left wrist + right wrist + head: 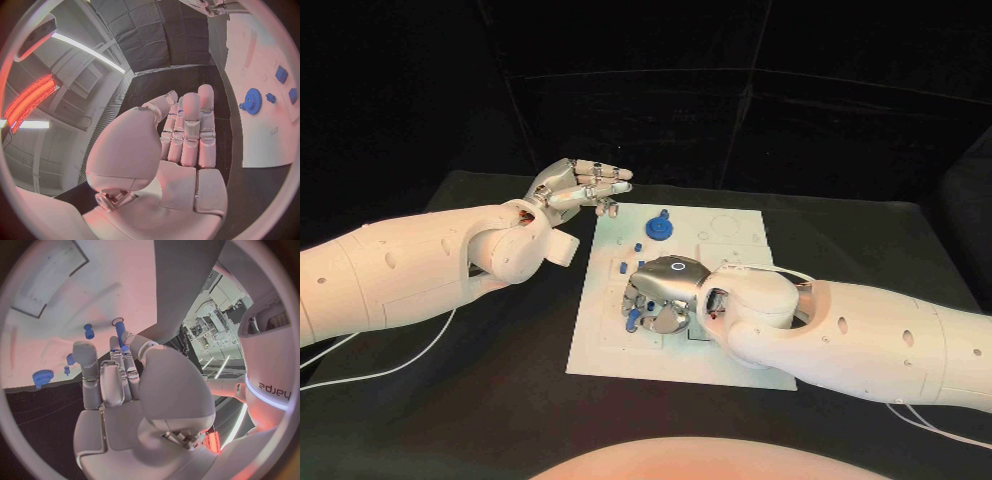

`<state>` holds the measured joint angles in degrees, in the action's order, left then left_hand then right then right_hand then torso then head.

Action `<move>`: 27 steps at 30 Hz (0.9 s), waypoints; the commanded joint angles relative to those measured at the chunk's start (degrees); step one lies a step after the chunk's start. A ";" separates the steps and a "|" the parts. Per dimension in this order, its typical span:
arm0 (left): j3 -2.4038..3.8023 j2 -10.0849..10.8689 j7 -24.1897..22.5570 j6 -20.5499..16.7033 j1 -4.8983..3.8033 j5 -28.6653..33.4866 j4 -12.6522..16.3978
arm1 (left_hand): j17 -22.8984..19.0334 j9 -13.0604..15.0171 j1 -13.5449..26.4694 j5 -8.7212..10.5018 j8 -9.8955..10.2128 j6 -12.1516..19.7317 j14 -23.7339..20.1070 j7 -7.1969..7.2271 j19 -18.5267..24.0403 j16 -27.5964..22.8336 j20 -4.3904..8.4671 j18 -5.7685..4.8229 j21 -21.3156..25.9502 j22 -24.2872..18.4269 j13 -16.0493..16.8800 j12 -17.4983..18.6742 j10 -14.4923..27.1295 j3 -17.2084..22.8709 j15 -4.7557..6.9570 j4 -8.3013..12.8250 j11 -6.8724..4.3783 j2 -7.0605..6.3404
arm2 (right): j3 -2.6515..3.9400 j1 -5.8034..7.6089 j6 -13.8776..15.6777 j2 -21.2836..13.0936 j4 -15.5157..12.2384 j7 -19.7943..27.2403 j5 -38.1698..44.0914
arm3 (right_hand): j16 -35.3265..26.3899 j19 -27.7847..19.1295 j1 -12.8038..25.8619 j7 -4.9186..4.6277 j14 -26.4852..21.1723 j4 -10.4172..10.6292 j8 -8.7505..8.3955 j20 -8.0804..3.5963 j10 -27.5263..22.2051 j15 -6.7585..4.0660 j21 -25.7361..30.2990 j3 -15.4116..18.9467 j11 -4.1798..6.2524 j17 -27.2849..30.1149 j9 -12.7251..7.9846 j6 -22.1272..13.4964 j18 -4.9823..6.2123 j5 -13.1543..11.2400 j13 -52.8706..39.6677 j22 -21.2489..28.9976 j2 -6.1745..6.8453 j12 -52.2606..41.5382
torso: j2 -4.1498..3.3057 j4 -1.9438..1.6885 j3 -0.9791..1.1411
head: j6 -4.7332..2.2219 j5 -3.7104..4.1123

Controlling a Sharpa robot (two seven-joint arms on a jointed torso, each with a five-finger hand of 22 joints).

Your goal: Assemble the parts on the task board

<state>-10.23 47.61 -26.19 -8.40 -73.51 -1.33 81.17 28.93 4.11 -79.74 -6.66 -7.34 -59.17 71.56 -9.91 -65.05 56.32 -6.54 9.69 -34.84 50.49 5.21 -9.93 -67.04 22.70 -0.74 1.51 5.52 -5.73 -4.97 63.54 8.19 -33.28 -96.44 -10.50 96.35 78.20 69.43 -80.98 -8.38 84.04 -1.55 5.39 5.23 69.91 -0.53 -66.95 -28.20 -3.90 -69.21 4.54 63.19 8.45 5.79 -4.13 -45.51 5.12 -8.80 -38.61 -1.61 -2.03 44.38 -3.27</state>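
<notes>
Right hand [672, 292] is low over the board [733, 352], fingers pinching a blue peg [120, 333] beside a round hole [117, 320]. It wants squaring upright before pressing. Left hand [574, 187] waits off-board, holding nothing, fingers loosely curled.

Two white arms w/ thin white cables, silver left hand [577, 186] & right hand [664, 290].

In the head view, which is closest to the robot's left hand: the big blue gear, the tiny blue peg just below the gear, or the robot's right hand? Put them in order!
Measured from the left hand, head view:
1. Blue gear, near the task board's far edge, beside that hand.
2. Small blue peg, just nearer the robot than the gear.
3. Right hand, over the board's middle, farthest.
</notes>
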 commanded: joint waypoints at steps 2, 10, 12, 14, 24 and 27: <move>0.04 -0.01 -0.16 0.56 -0.07 0.14 0.02 | -0.06 -0.08 0.40 0.20 0.18 0.10 -0.34 -0.23 0.18 -0.39 -0.08 0.76 0.24 -0.09 -0.09 0.06 0.41 -0.26 -0.07 0.20 0.17 0.10 | 0.01 0.06 -1.01 -0.18 -0.03 -0.22 0.58 | -0.32 -0.44 0.03 -0.28 2.36 -0.13 0.15 0.15 -0.03 0.01 0.19 -0.12 -0.38 0.05 0.07 0.04 -0.35 0.40 0.06 0.09 0.16 0.27 | 0.04 0.02 -0.01 | 0.07 -0.04; 0.04 -0.02 -0.16 0.60 -0.07 0.14 -0.04 | -0.06 -0.08 0.40 0.20 0.18 0.10 -0.34 -0.23 0.18 -0.39 -0.08 0.76 0.24 -0.09 -0.09 0.06 0.41 -0.26 -0.07 0.20 0.17 0.10 | 0.01 0.06 -1.98 -0.02 -0.02 -0.27 0.60 | -0.33 -0.46 0.07 -0.27 2.35 -0.13 0.16 0.16 0.02 0.02 0.20 -0.12 -0.37 0.07 0.08 0.11 -0.34 0.38 0.05 0.10 0.12 0.29 | 0.04 -0.03 0.01 | 0.04 -0.14; 0.03 -0.02 -0.16 0.61 -0.07 0.14 -0.05 | -0.06 -0.08 0.40 0.20 0.18 0.10 -0.34 -0.23 0.18 -0.39 -0.08 0.76 0.24 -0.09 -0.09 0.06 0.41 -0.26 -0.07 0.20 0.17 0.10 | 0.00 0.05 -2.15 0.09 0.02 -0.27 0.60 | -0.33 -0.46 0.07 -0.27 2.35 -0.13 0.16 0.16 0.02 0.02 0.20 -0.12 -0.37 0.07 0.08 0.11 -0.34 0.38 0.05 0.10 0.12 0.29 | 0.05 -0.02 0.00 | 0.11 -0.14; 0.03 -0.02 -0.16 0.61 -0.07 0.14 -0.05 | -0.06 -0.08 0.40 0.20 0.18 0.10 -0.34 -0.23 0.18 -0.39 -0.08 0.76 0.24 -0.09 -0.09 0.06 0.41 -0.26 -0.07 0.20 0.17 0.10 | 0.00 0.05 -2.29 0.20 0.11 -0.32 0.60 | -0.35 -0.48 0.09 -0.26 2.35 -0.13 0.17 0.17 0.05 0.02 0.21 -0.11 -0.37 0.11 0.08 0.13 -0.34 0.37 0.05 0.13 0.12 0.30 | 0.04 0.01 -0.01 | 0.09 -0.16; 0.03 -0.03 -0.13 0.61 -0.07 0.14 -0.04 | -0.06 -0.08 0.40 0.20 0.18 0.10 -0.34 -0.23 0.18 -0.39 -0.08 0.76 0.24 -0.09 -0.09 0.06 0.41 -0.26 -0.07 0.20 0.17 0.10 | -0.59 -0.01 -2.21 0.83 0.89 -0.85 1.22 | -0.43 -0.58 0.17 -0.26 2.32 -0.10 0.17 0.18 0.08 0.02 0.30 -0.08 -0.37 0.26 0.08 0.18 -0.30 0.33 0.05 0.29 0.11 0.34 | 0.02 -0.02 -0.02 | 0.20 -0.27; 0.03 -0.03 -0.13 0.61 -0.07 0.14 -0.05 | -0.06 -0.08 0.40 0.20 0.18 0.10 -0.34 -0.23 0.18 -0.39 -0.08 0.76 0.24 -0.09 -0.09 0.06 0.41 -0.26 -0.07 0.20 0.17 0.10 | -0.85 -0.02 -2.13 1.04 1.04 -1.08 1.54 | -0.44 -0.62 0.23 -0.26 2.31 -0.08 0.15 0.19 0.08 0.03 0.33 -0.05 -0.38 0.30 0.07 0.18 -0.29 0.30 0.05 0.34 0.12 0.37 | 0.05 -0.01 0.00 | 0.19 -0.27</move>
<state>-10.23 47.63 -26.11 -8.39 -73.51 -1.33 81.09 28.93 4.11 -79.75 -6.66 -7.34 -59.17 71.56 -9.91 -65.05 56.32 -6.54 9.69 -34.84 50.50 5.21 -9.93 -67.04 22.70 -0.74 1.51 5.52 -5.73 -5.64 63.50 6.53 -32.32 -95.44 -11.13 97.05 77.98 69.22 -80.97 -8.47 84.04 -1.55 5.38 5.43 69.91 -0.53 -66.95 -28.20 -3.91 -68.99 4.56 63.26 8.45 6.00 -4.08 -45.24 5.12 -8.79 -38.56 -1.61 -2.03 44.59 -3.54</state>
